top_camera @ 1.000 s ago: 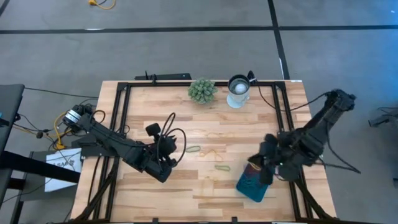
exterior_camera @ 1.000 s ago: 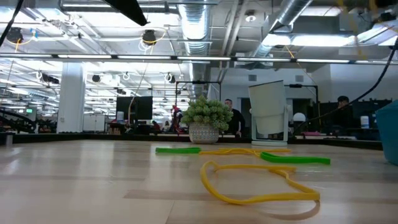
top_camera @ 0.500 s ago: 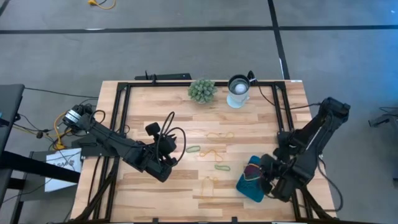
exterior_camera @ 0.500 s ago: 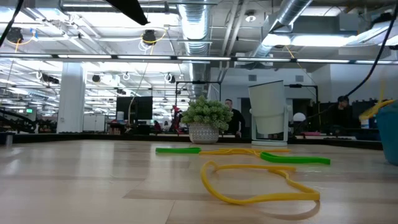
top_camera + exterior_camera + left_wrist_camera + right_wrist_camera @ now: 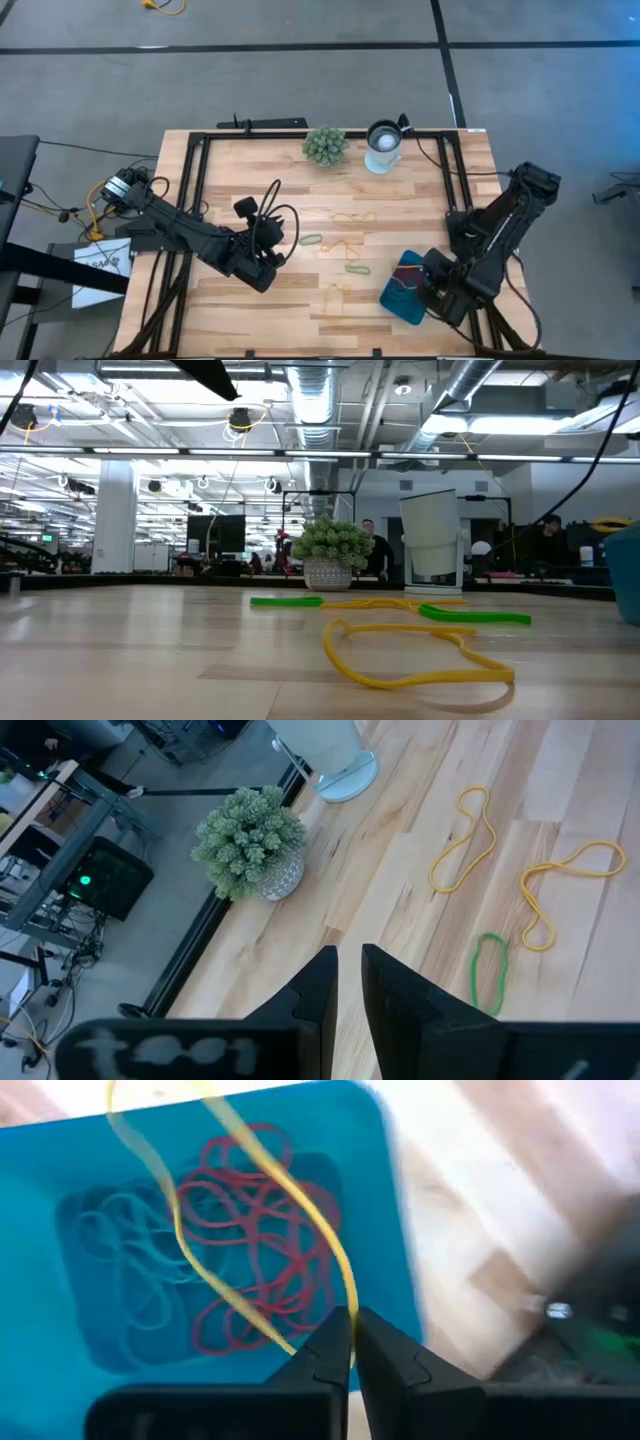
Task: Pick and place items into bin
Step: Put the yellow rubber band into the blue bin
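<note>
As it dangles over the bin (image 5: 60,1170), yellow band (image 5: 250,1190), pinched in right end effector (image 5: 350,1342)

Open-plan robotics lab / industrial workspace. Low view: exposed silver ducts (image 5: 318,400) & pipes overhead, strip lights, rows of desks w/ monitors, a person (image 5: 372,550) seated far back. High view: wood-top table (image 5: 250,190) on grey concrete floor, black metal frame along its edges, loose cables off its left edge.
</note>
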{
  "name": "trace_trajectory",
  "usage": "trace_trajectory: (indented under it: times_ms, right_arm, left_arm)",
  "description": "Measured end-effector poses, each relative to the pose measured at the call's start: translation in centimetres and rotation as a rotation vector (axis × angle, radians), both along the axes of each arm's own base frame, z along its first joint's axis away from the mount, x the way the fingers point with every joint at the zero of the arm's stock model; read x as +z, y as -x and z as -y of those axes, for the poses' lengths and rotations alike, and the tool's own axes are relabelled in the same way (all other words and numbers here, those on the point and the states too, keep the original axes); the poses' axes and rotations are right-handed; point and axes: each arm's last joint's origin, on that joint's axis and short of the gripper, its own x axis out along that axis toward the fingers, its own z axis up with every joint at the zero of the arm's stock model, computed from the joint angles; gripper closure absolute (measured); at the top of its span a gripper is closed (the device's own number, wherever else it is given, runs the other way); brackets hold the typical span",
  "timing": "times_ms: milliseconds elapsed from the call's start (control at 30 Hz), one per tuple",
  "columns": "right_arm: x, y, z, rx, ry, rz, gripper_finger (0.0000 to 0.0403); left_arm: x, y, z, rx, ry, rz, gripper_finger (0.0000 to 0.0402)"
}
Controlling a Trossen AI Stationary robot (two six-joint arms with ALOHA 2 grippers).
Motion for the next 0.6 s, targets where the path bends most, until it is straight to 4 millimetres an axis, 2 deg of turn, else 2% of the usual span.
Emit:
trace_trajectory:
  times_ms: [233, 433, 600]
  right_arm:
    - [0.8, 1.0, 0.4, -0.013, 0.041, 0.045, 0.0396]
    - [0.6, 0.4, 0.4, -0.012, 0.064, 0.082, 0.0387]
    - [0.5, -0.1, 0.5, 0.002, 0.049, 0.102, 0.0361]
  left_arm:
    - [0.0, 0.0, 0.0, 0.0, 0.0, -0.001, 0.036]
    - [0.0, 0.0, 0.0, 0.0, -0.001, 0.0, 0.036]
    - [0.0, 0.0, 0.0, 0.0, -0.001, 0.0, 0.036]
